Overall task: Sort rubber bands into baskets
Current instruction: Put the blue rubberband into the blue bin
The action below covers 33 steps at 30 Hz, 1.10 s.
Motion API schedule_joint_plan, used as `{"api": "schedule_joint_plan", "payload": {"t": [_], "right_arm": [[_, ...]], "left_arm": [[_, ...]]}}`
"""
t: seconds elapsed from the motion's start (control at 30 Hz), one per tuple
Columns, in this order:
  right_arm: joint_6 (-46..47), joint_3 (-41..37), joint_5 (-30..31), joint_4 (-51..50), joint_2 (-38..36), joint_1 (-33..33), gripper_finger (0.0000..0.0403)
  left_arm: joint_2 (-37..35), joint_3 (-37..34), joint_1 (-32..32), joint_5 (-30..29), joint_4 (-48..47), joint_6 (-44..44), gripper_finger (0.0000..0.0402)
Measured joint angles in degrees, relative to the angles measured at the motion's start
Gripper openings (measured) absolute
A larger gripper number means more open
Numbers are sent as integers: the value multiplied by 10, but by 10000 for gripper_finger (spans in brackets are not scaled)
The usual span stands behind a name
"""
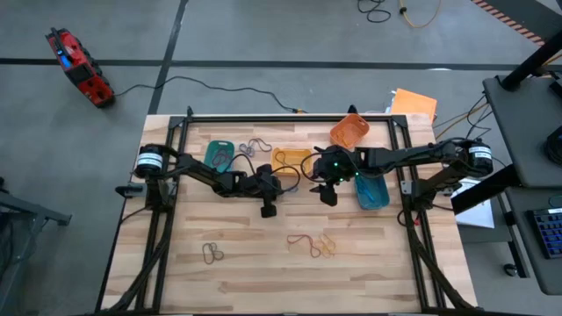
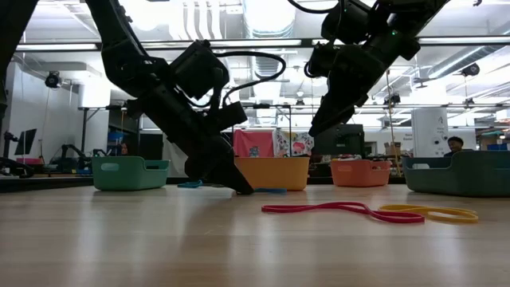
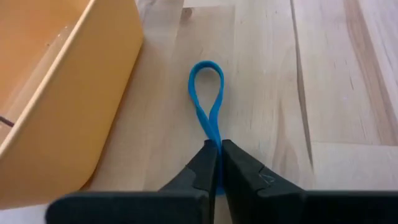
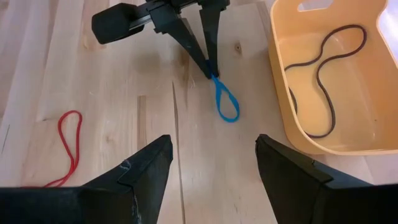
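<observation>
A blue rubber band (image 3: 206, 93) lies on the wood beside the yellow basket (image 3: 56, 106), and my left gripper (image 3: 219, 155) is shut on its near end. The right wrist view shows the same band (image 4: 227, 102) under my left gripper (image 4: 210, 73). My right gripper (image 4: 214, 162) hangs open above the table with nothing between its fingers, near the blue basket (image 1: 371, 189). A dark band (image 4: 323, 81) lies inside the yellow basket. The teal basket (image 1: 219, 155) and orange basket (image 1: 349, 132) stand along the far side. My left gripper pinches one end of the blue band (image 3: 214, 140) between its two fingertips. The fingers slant down from the table's left and lie along the band. The two strands run squeezed together out of the tips, and the band's far loop (image 3: 206, 74) lies flat on the table.
Loose bands lie toward the near side: a red one (image 2: 343, 210), a yellow one (image 2: 430, 213) and a brown one (image 1: 212, 254). More bands (image 1: 255, 147) lie between the teal and yellow baskets. A dark frame (image 1: 176, 211) borders the table.
</observation>
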Motion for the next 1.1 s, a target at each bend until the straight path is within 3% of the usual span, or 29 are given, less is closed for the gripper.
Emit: {"api": "schedule_joint_plan", "payload": {"t": [0.5, 0.73, 1.1], "right_arm": [[-52, -9, 1, 112, 3, 15, 224], [-66, -10, 75, 145, 33, 27, 224], [-60, -8, 80, 182, 76, 27, 224]], "left_arm": [[-87, -2, -4, -4, -8, 79, 0], [-111, -2, -4, -13, -9, 100, 0], [-113, 15, -5, -27, 8, 140, 0]]}}
